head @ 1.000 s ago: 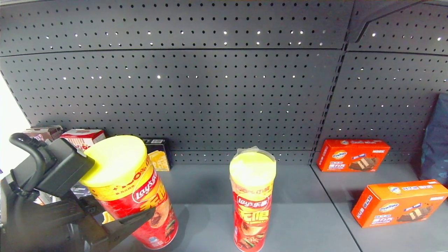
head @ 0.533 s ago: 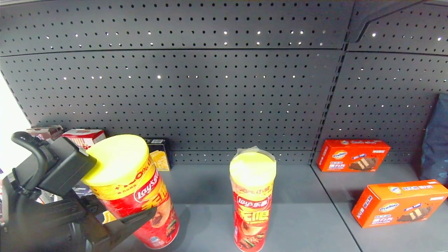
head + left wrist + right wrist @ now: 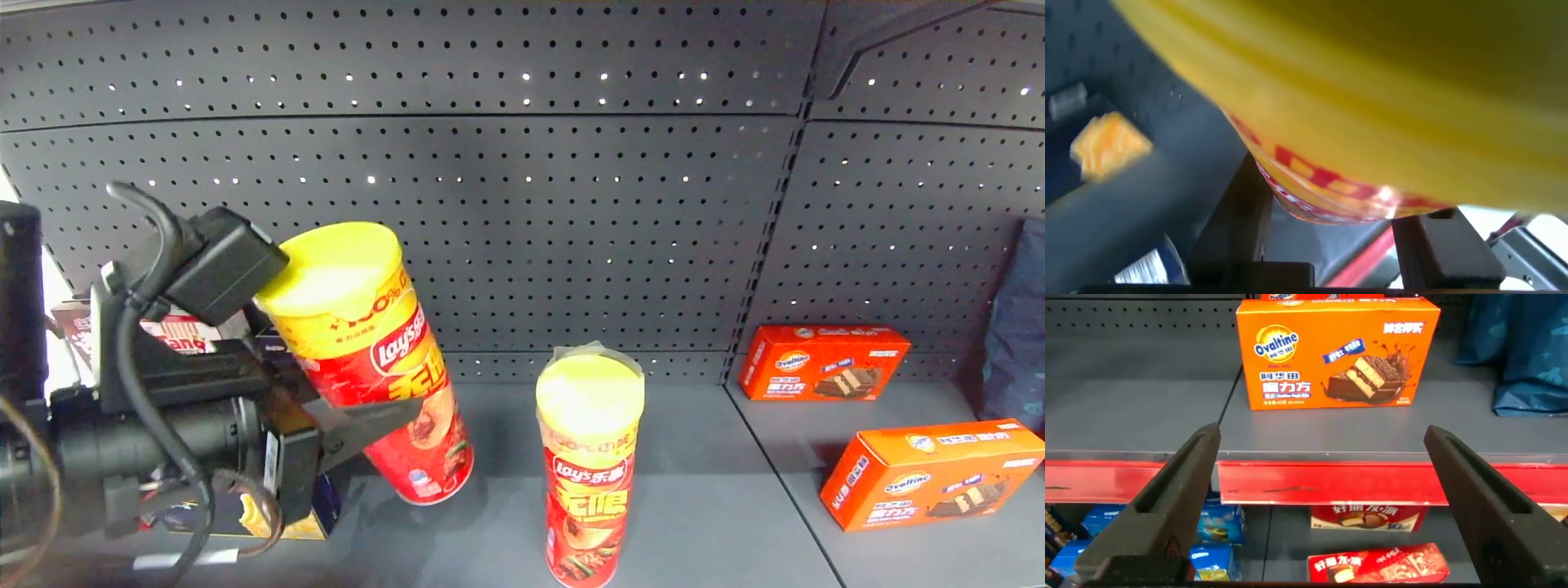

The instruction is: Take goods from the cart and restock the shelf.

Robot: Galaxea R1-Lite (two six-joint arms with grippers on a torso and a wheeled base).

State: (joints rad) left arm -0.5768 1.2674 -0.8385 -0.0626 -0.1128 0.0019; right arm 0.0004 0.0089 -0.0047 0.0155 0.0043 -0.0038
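Note:
My left gripper (image 3: 371,408) is shut on a red chip can with a yellow lid (image 3: 371,351), holding it tilted above the grey shelf (image 3: 702,506), left of centre. In the left wrist view that chip can (image 3: 1372,106) sits right before the camera between the two fingers (image 3: 1241,220). A second chip can (image 3: 589,465) of the same kind stands upright on the shelf to the right of the held one. My right gripper (image 3: 1327,498) is open with nothing in it, in front of the shelf's red edge (image 3: 1315,482), facing an orange wafer box (image 3: 1335,353).
Two orange boxes lie on the right part of the shelf, one at the back (image 3: 820,362) and one near the front (image 3: 931,474). Small boxes (image 3: 175,335) stand at the back left behind my left arm. A dark blue bag (image 3: 1016,335) is at the far right. Lower shelves hold more packs (image 3: 1372,563).
My left gripper has lifted the chip can and carried it up and to the right, deeper over the shelf. The standing can and the orange boxes have not moved.

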